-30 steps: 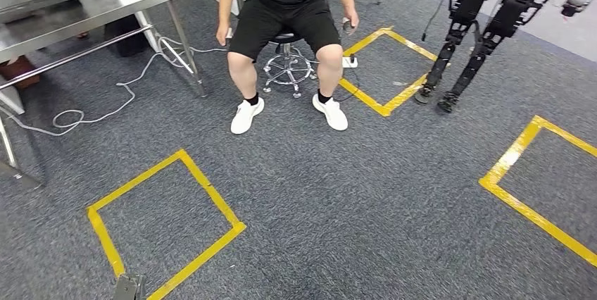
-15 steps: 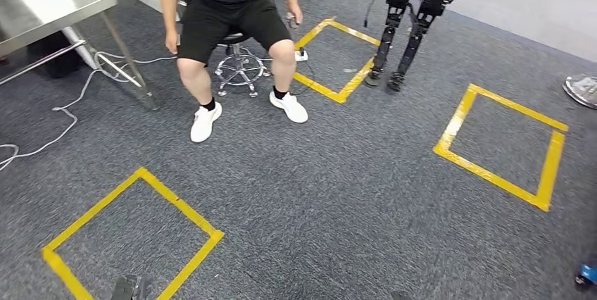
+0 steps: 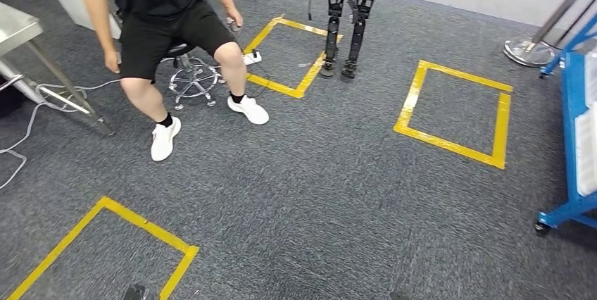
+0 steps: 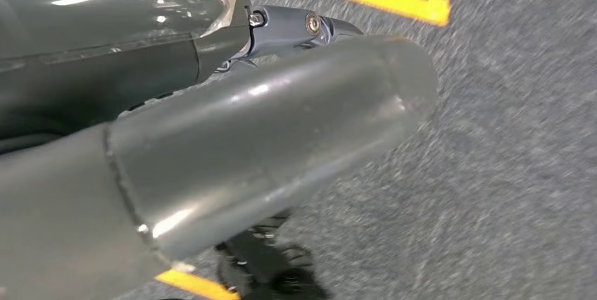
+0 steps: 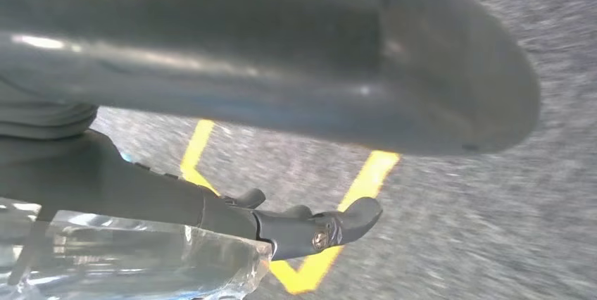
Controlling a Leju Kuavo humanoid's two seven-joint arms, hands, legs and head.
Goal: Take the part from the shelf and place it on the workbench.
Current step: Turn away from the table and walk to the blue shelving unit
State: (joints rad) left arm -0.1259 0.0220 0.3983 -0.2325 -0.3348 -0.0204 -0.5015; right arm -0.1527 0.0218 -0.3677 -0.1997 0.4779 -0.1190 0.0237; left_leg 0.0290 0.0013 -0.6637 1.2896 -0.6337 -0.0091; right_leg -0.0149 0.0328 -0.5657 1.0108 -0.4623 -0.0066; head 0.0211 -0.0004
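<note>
Swinging rightward, the head view brings a blue shelf (image 3: 574,138) in at the right, nearer the right hand (image 5: 310,233); left hand (image 4: 281,32) too hangs, grips unclear.

We look down on a carpeted floor (image 3: 317,194) with three taped squares on it. The nearest taped square (image 3: 105,244) lies at our lower left. A second taped square (image 3: 454,113) lies to the right and farther off, and a third taped square (image 3: 288,53) lies beyond the middle. A person (image 3: 158,32) sits on a wheeled stool (image 3: 191,78) at the upper left, just left of that third square. A metal table (image 3: 21,39) stands left of the person, with a cable (image 3: 28,120) trailing on the floor beneath it. Another robot's legs (image 3: 346,18) stand at the third square's far right corner. A shelf cart (image 3: 577,138) stands at the right edge, and a round stand base (image 3: 528,50) sits behind it.
</note>
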